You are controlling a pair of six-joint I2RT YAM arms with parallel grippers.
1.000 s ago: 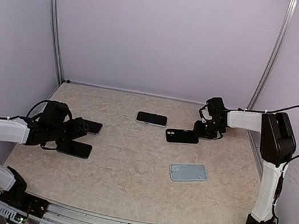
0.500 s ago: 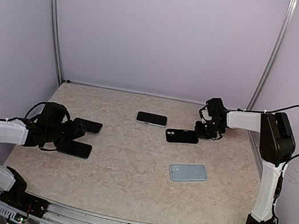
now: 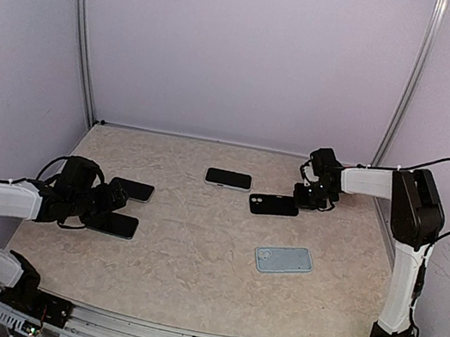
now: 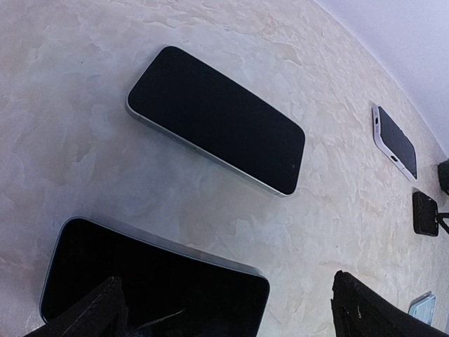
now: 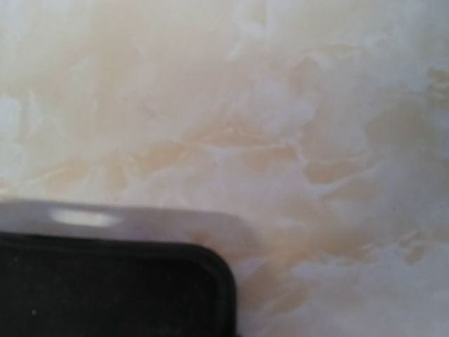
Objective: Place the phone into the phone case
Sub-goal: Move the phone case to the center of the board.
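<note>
I am working the pick-up step, and nothing is fitted yet: no phone is sitting in the black case or the blue one. My left jaws are standing wide open over the near phone at the near-left of the desk, one fingertip over it, the other out past its right end, and neither one touching it that I can see. The black case is lying well apart, far right of centre, with my right jaws at its right end. Whether those jaws are closed on its rim I cannot tell. The top view is too small, and the right wrist view is showing no fingers at all.

As I judge it, the next move is calling for my left jaws to come down square across the near phone's short width and pinch its edges. It is lying flat, so there is little to bite on. The right side needs a firm hold on the case rim, so the two can meet mid-desk.

The top view is giving me the layout: a second phone just behind the near one, a third phone with a pale edge at the far middle, and the blue case at the near right. The left wrist view is giving the open jaws and the gap to the second phone. The right wrist view is giving only a blurred corner of the black case on bare desk.
</note>
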